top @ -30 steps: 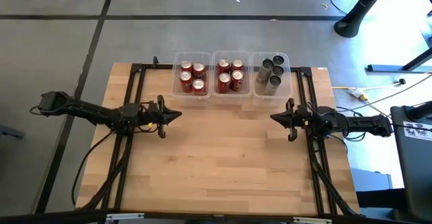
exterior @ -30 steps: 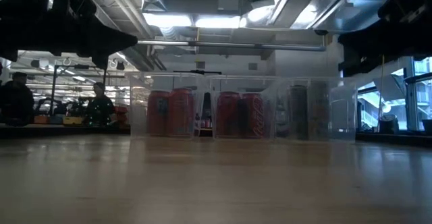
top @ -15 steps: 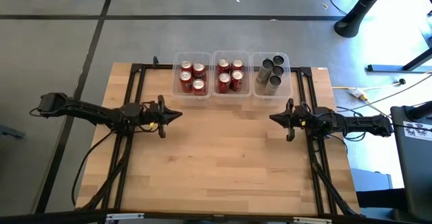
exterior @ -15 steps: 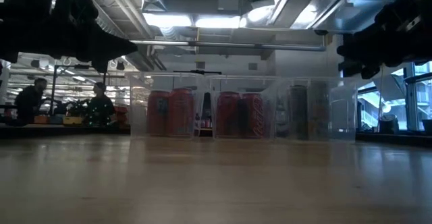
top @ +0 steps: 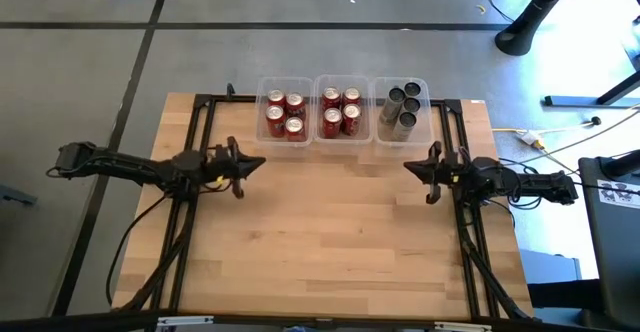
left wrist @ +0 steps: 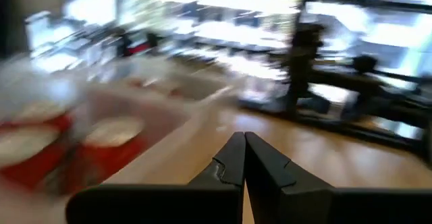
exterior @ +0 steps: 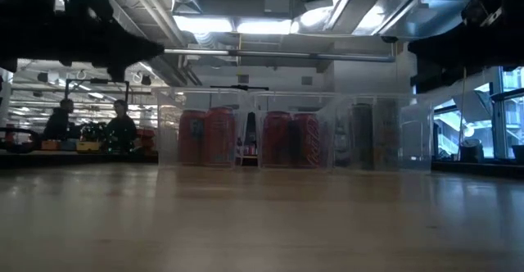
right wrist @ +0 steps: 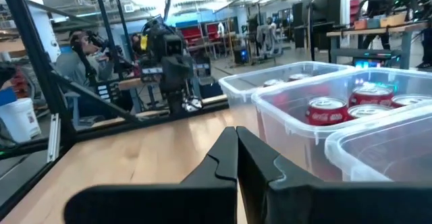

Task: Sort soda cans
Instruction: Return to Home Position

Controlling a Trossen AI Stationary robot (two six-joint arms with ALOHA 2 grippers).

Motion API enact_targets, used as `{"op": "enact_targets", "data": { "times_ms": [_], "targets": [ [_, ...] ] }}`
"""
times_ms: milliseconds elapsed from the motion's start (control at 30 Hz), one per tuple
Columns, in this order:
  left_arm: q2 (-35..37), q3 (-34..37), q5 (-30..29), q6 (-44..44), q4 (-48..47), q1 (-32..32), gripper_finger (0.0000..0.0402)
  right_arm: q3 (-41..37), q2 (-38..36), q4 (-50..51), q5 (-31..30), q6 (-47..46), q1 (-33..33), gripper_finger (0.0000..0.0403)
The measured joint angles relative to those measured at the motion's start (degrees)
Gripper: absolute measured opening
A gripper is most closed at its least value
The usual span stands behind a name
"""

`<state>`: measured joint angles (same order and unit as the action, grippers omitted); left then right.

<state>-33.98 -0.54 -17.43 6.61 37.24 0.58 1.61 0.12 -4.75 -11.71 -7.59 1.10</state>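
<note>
Red soda cans stand upright in two clear bins at the table's far edge: four in the left bin (top: pixel 284 114) and several in the middle bin (top: pixel 341 112). Dark cans (top: pixel 402 107) fill the right bin. The right wrist view shows a red can's silver top (right wrist: pixel 328 109). My left gripper (top: pixel 262 162) hovers shut above the table's left part, pointing level toward the right, just near of the left bin. My right gripper (top: pixel 406 166) hovers shut on the right, pointing toward the left, just near of the dark cans' bin. Neither holds anything.
A black frame (top: pixel 200 107) runs along the table's left, right and far sides. Bare wood (top: pixel 330 232) spreads between the arms and toward the near edge. People (exterior: pixel 121 129) sit in the room beyond the table.
Both grippers have swung a little toward the far edge, where the bins stand, and have stayed shut. The cans and bins have not moved.
</note>
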Motion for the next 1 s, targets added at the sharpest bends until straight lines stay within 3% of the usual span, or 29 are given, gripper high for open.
{"op": "enact_targets", "data": {
  "times_ms": [133,200,633,700,800,1000],
  "targets": [
    [0.1,0.0,-13.9,10.8,-7.3,0.0,0.0,0.0,0.0,-0.2,-1.1,0.3,0.0,0.0001],
    [0.1,0.0,-18.0,14.8,-10.3,0.0,0.0,0.0,0.0,-1.1,-1.3,0.5,0.0,0.0001],
    [0.1,0.0,-18.3,17.1,-21.3,-1.0,0.0,0.2,0.0,3.3,-2.3,0.2,0.0,0.0001],
    [0.1,0.0,-17.5,20.6,-23.3,-1.0,0.0,0.3,0.0,3.7,-2.1,-2.6,0.0,0.0001],
    [0.0,0.0,-15.0,18.3,-23.4,-1.1,0.0,0.3,0.0,4.3,-0.4,-3.9,0.0,0.0001],
    [0.7,0.0,2.6,6.8,-16.2,-1.0,0.0,-0.9,0.0,1.7,3.4,0.4,0.0,0.0001]
  ]
}}
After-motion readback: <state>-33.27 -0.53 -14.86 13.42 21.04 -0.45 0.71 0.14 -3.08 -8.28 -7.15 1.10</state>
